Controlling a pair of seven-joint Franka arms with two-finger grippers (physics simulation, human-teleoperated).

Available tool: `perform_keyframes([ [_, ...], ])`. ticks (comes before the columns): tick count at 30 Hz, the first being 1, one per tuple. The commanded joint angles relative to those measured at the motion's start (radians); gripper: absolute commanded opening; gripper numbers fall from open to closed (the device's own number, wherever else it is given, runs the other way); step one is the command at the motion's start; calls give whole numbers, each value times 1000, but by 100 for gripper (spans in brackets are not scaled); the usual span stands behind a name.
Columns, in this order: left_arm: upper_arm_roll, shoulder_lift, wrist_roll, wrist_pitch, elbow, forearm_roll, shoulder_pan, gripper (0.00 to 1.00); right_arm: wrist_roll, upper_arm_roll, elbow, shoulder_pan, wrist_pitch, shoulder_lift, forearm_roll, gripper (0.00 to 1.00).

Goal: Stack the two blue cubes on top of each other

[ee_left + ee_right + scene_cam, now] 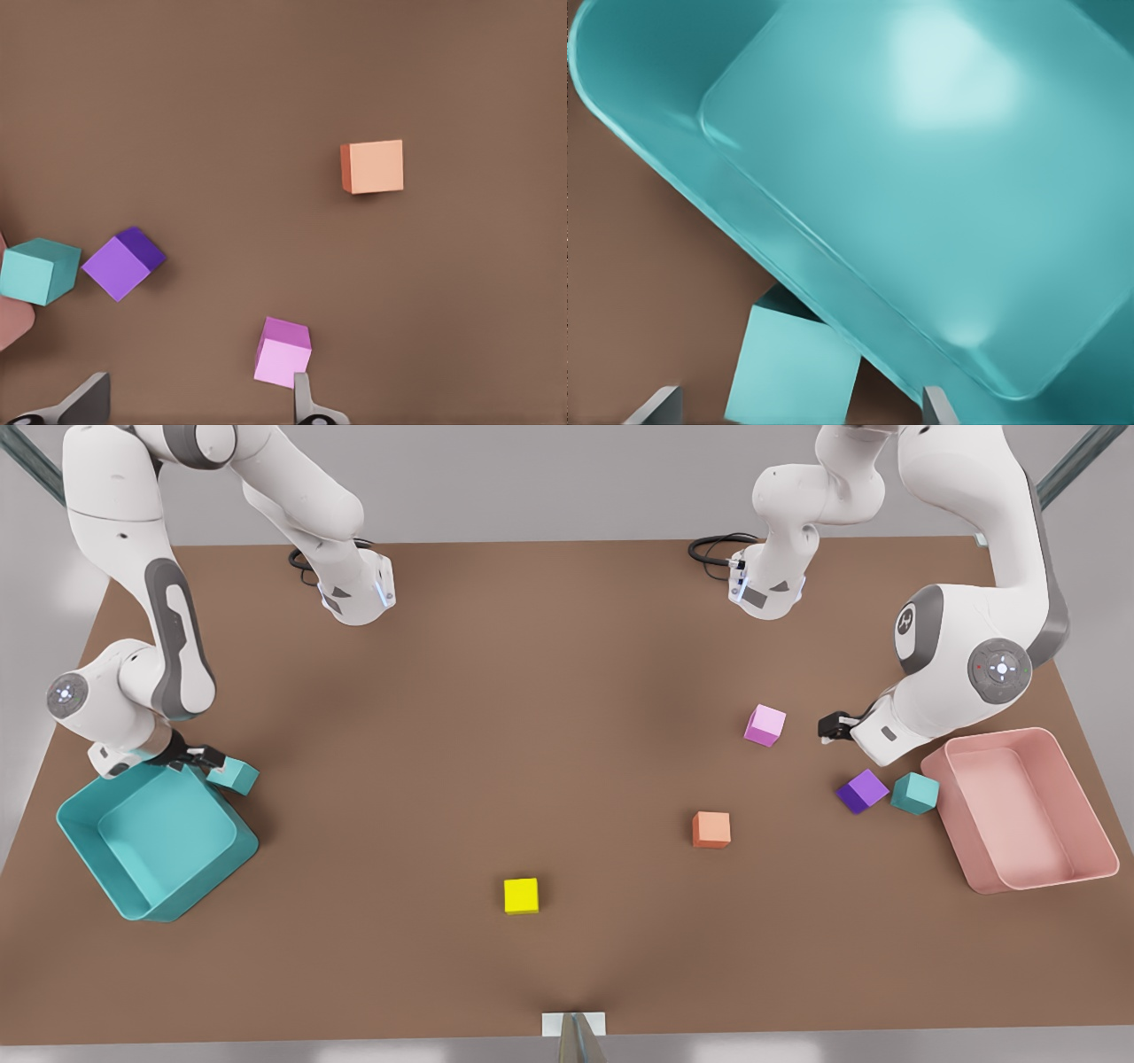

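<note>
Left claw (827, 729): hung low over the tabletop (549, 691) near its right edge in the front view, close to the pink bin (1019, 815); its fingers (306, 403) stood spread apart with nothing between them.
Right claw (199, 759): sat at the far corner of the teal bin (155, 841), near the tabletop's left edge in the front view; its fingers (935, 407) were parted, the cube lying between them, no contact visible.
First blue cube (235, 777): rested on the tabletop, touching or just beside the teal bin's far rim, right by the right claw; in the right wrist view (793, 372) it lay against the bin's outer wall.
Second blue cube (915, 793): lay on the tabletop just beside the pink bin's near-left wall, well apart from the first; also seen in the left wrist view (37, 271).
Purple cube (862, 790): sat just beside the second blue cube, on the side away from the pink bin.
Pink cube (765, 724): lay near the left claw, towards the tabletop's middle.
Orange cube (711, 829): stood alone, nearer the front edge than the pink cube.
Yellow cube (521, 895): stood alone near the middle of the front edge.
Stacking: not yet done; both blue cubes lay on the tabletop.
</note>
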Motion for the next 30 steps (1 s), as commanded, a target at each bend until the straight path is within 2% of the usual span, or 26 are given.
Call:
perform_keyframes([
  [1, 0, -1, -2, -5, 0, 1, 0, 100, -87, 0, -1, -1, -66, -8, 2, 100],
  [10, -2, -2, -2, -31, 10, 1, -15, 100, -77, 1, -141, -12, -44, -94, 4, 100],
  [20, 0, 32, -2, -124, 62, -2, -8, 100, -67, 9, -144, 2, 84, -19, 22, 100],
  [30, 0, 32, -2, -144, 63, 1, -9, 100, -68, 9, -130, 0, 111, 24, 23, 100],
])
